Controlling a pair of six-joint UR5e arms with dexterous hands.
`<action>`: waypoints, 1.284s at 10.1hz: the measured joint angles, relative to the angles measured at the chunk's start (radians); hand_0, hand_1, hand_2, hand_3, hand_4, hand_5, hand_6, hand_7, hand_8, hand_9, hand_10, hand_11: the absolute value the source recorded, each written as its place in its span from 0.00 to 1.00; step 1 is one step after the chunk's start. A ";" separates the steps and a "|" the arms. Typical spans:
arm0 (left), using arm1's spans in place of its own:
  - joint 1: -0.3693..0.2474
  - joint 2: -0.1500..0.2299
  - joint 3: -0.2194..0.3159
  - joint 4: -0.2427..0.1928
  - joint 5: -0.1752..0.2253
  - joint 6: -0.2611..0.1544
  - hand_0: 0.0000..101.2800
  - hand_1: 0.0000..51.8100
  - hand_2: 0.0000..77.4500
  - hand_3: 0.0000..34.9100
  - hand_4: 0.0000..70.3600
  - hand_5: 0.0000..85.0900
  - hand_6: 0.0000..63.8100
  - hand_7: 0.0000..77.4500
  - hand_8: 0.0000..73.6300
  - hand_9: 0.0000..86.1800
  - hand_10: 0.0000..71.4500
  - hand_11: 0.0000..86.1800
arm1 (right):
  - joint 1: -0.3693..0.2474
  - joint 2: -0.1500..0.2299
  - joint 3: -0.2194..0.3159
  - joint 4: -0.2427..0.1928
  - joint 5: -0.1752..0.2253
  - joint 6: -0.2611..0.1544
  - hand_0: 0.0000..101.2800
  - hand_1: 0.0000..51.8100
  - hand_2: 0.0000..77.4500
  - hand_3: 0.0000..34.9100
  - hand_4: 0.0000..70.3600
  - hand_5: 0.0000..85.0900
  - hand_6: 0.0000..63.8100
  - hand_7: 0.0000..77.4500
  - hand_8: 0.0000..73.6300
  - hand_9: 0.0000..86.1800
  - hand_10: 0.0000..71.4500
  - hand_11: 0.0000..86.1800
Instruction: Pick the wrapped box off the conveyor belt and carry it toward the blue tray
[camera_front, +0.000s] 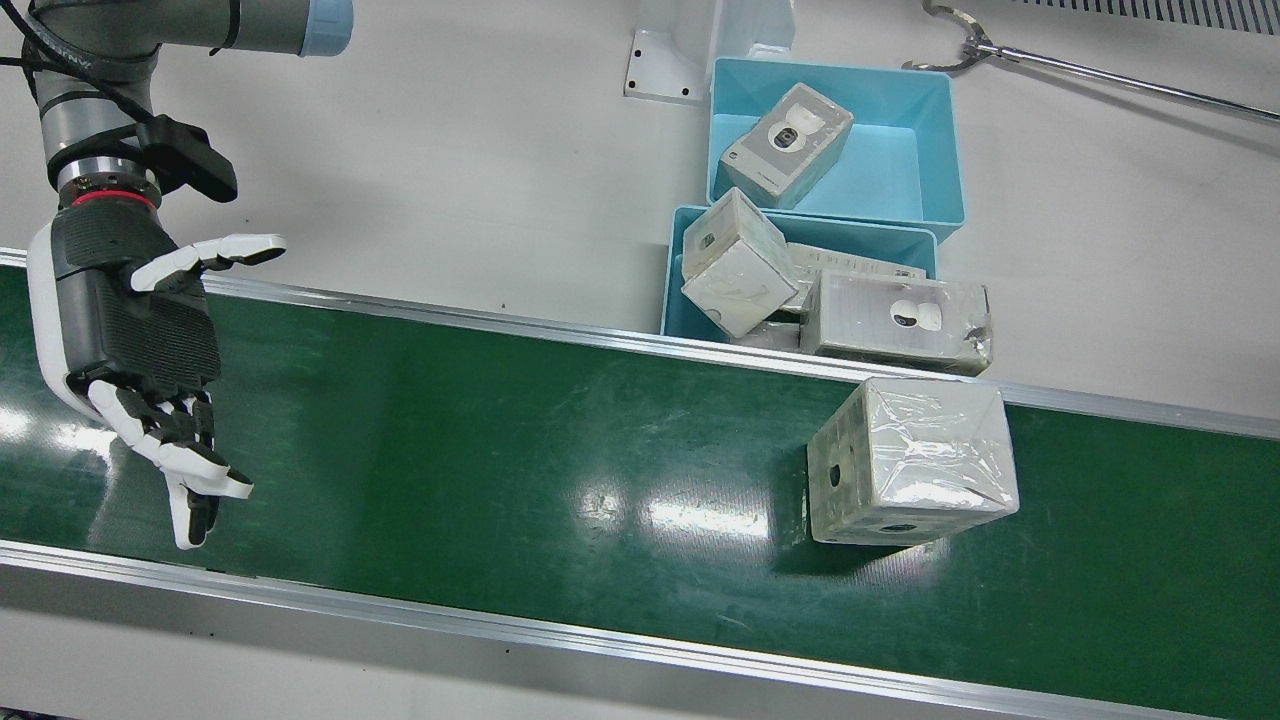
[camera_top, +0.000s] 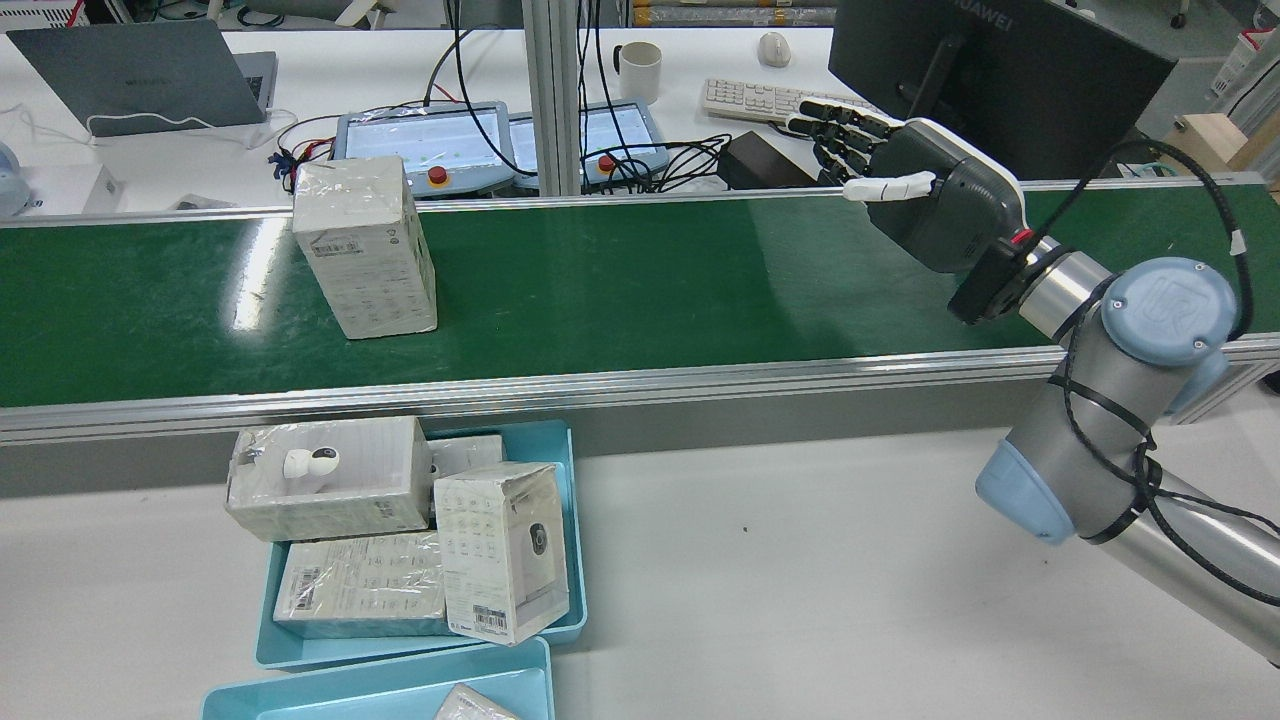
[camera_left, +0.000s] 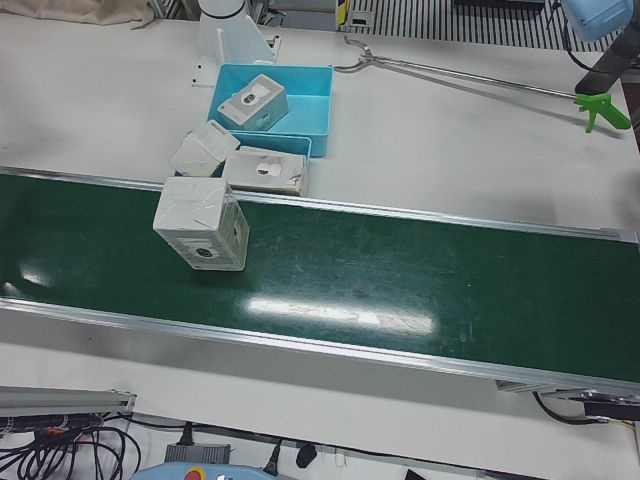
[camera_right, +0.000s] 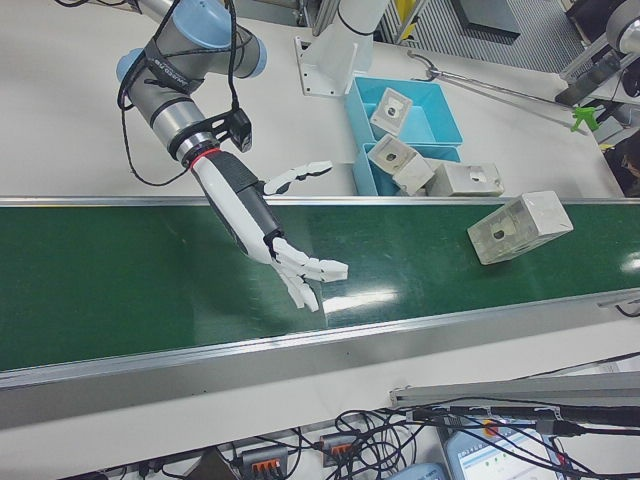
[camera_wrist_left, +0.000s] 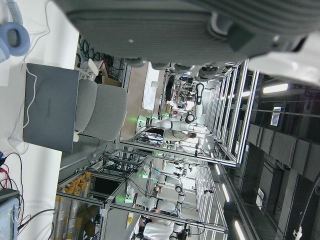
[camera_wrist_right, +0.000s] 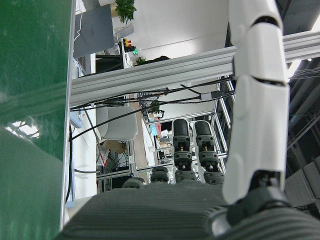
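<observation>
The wrapped box (camera_front: 910, 460) stands on the green conveyor belt (camera_front: 500, 450), close to the belt's edge by the trays; it also shows in the rear view (camera_top: 365, 245) and both side views (camera_left: 202, 225) (camera_right: 518, 227). My right hand (camera_front: 140, 330) hovers open over the belt's other end, fingers spread, far from the box (camera_top: 925, 190) (camera_right: 255, 225). Two blue trays sit beside the belt: the nearer one (camera_front: 672, 290) is piled with wrapped boxes, the farther one (camera_front: 880, 170) holds one. My left hand (camera_wrist_left: 175, 25) shows only as a palm with nothing in it.
A long grabber tool (camera_front: 1100, 75) lies on the white table past the trays. A white pedestal (camera_front: 670, 50) stands behind them. Beyond the belt in the rear view are a monitor (camera_top: 1000, 60), a keyboard (camera_top: 760, 98), a mug (camera_top: 640, 70) and a laptop (camera_top: 140, 75).
</observation>
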 joint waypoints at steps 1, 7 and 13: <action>0.000 0.000 0.000 0.000 0.000 0.000 0.00 0.00 0.01 0.00 0.00 0.01 0.00 0.01 0.01 0.00 0.00 0.00 | 0.000 0.000 0.000 0.000 0.000 0.000 0.48 0.27 0.18 0.00 0.27 0.19 0.13 0.27 0.03 0.06 0.00 0.02; 0.000 0.000 0.000 0.000 0.000 0.000 0.00 0.00 0.01 0.00 0.00 0.01 0.00 0.01 0.01 0.00 0.01 0.00 | 0.000 0.000 0.001 0.000 0.000 0.000 0.48 0.27 0.19 0.03 0.26 0.16 0.20 0.40 0.04 0.09 0.02 0.03; 0.000 0.000 0.000 0.000 0.000 0.000 0.00 0.00 0.01 0.00 0.00 0.01 0.00 0.01 0.01 0.00 0.00 0.00 | 0.006 0.001 0.001 0.000 -0.001 -0.003 0.47 0.25 0.15 0.04 0.34 0.22 0.10 0.21 0.02 0.03 0.00 0.02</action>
